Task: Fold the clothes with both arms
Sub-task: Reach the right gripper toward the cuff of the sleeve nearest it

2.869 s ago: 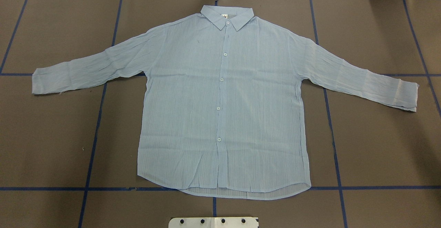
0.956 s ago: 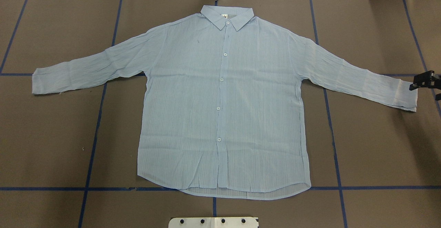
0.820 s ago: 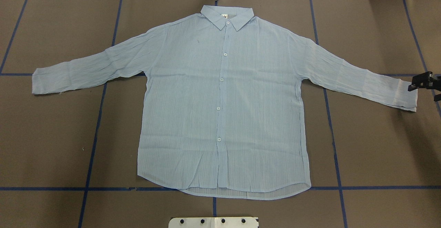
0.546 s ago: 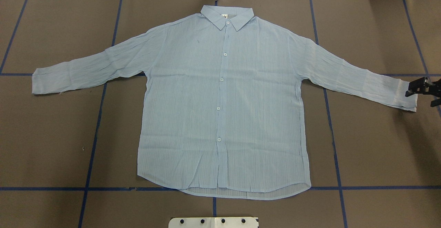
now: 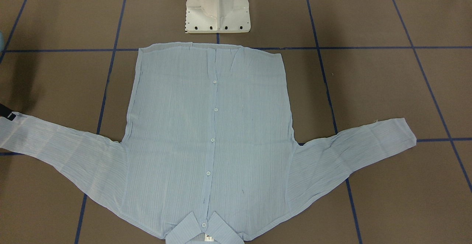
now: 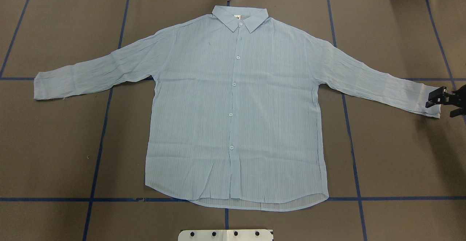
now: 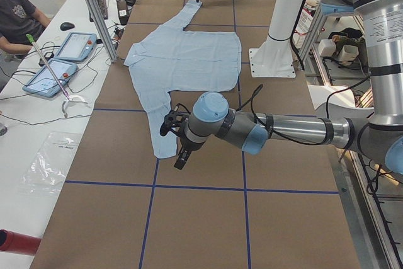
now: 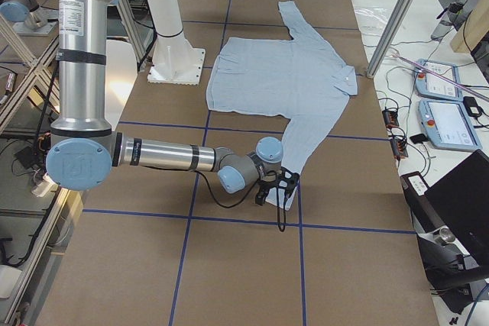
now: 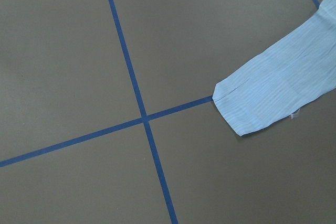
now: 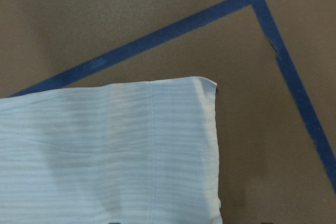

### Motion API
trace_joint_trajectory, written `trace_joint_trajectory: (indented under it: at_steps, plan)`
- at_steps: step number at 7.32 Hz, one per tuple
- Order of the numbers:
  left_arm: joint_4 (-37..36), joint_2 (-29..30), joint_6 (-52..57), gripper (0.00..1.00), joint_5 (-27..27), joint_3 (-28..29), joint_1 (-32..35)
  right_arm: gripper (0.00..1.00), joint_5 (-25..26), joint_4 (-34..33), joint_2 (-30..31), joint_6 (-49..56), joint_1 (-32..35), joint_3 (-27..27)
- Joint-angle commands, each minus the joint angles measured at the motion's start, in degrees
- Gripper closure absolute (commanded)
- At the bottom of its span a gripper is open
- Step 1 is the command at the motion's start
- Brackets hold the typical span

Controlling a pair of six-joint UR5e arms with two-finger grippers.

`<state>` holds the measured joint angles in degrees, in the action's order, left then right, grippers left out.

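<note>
Brown taped bench (image 6: 54, 142), shirt (image 6: 233, 106) flat, buttons up.
R end effector (image 6: 439, 108) jaws apart at one cuff (image 6: 418, 99); L end effector (image 7: 173, 146) by other cuff (image 6: 42, 86), can't tell grip.

Brown paper over the whole counter (image 6: 54, 142), ruled into large squares by blue tape lines (image 6: 97, 150). Lit evenly from above, with only soft shadows. Along one long edge, a white side desk (image 7: 38, 111) carrying two blue-rimmed tablets (image 7: 79, 45), a keyboard (image 7: 101, 5), a mouse (image 7: 67, 26) and a clear plastic bag (image 7: 53, 162). Seated at that desk, a person (image 7: 16, 17) in a dark top. Upright aluminium posts (image 7: 94, 11) between desk and counter. Seen from the other end, a black laptop (image 8: 458, 204) near the desk's end.
</note>
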<state>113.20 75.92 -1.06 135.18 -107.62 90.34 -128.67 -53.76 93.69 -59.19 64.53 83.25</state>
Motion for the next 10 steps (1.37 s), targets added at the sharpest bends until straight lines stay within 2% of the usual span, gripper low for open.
trace_joint_trajectory:
  at_steps: [1, 2, 3, 5, 6, 7, 9, 10]
  plan:
    - [0.0, -0.1, 0.0, 0.00, 0.0, 0.0, -0.1, 0.19, 0.0, 0.1, 0.0, 0.0, -1.1, -0.1]
    - [0.0, -0.1, 0.0, 0.00, 0.0, 0.0, 0.0, 0.29, 0.0, 0.1, -0.3, 0.0, -1.1, 0.0]
    - [0.0, -0.1, 0.0, 0.00, -0.1, 0.0, 0.0, 0.35, 0.1, 0.0, -0.6, 0.0, -1.1, -0.4]
    - [0.0, -0.1, 0.0, 0.00, 0.0, -0.1, 0.0, 0.61, 0.1, 0.0, -0.5, 0.0, -1.1, -1.0]
    - [0.0, -0.1, 0.0, 0.00, 0.0, -0.1, 0.0, 0.86, 0.1, 0.0, -0.6, 0.0, -1.1, -1.2]
    - [0.0, -0.1, 0.0, 0.00, 0.0, -0.1, -0.1, 1.00, 0.0, 0.0, -0.6, 0.0, -1.1, -1.1]
    - [0.0, -0.1, 0.0, 0.00, 0.0, -0.1, 0.0, 1.00, -3.9, 0.1, -0.9, 0.0, -0.9, 0.2]
    - [0.0, -0.1, 0.0, 0.00, 0.0, -0.1, 0.0, 1.00, -4.0, -0.6, -0.7, -0.1, -0.8, 3.6]
